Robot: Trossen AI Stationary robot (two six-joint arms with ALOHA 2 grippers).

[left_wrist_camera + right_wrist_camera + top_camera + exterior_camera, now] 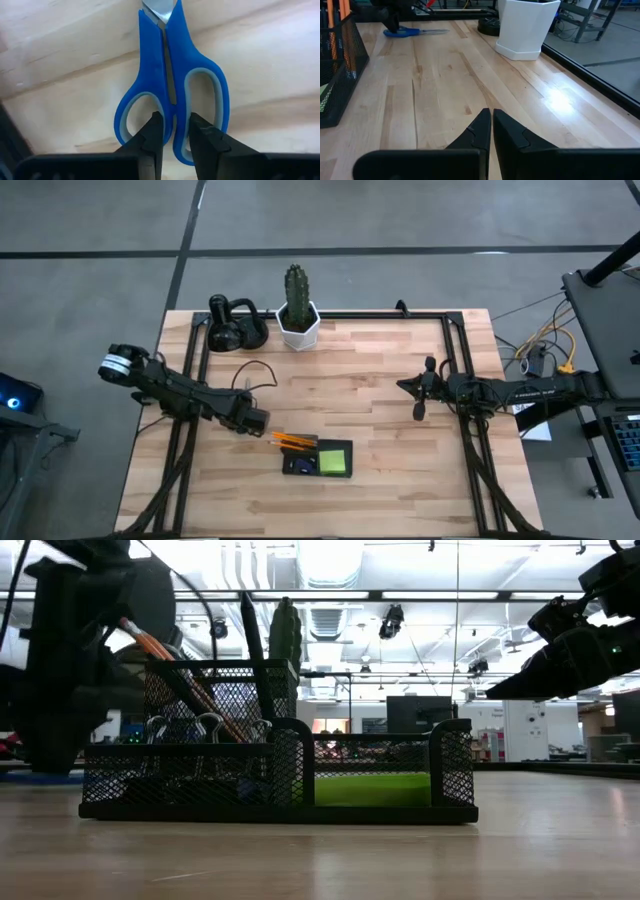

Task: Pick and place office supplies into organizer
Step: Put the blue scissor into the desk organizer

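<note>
Your left tool straddles the handle end of the scissors, which lie flat on the worktop just left of the organizer; its fingers are narrowly apart and not yet clamped. Pencils, clips and the green pad already sit in the organizer, so the scissors look like the last item. Your right tool hangs shut, well apart.

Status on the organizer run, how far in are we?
Done: orange pencils, clips and the green sticky pad sit in the organizer. In hand: the left gripper has its fingers astride the join between the handle loops of the scissors, which lie flat on the table. Left: lift and place them. The right gripper waits shut above the table.
</note>
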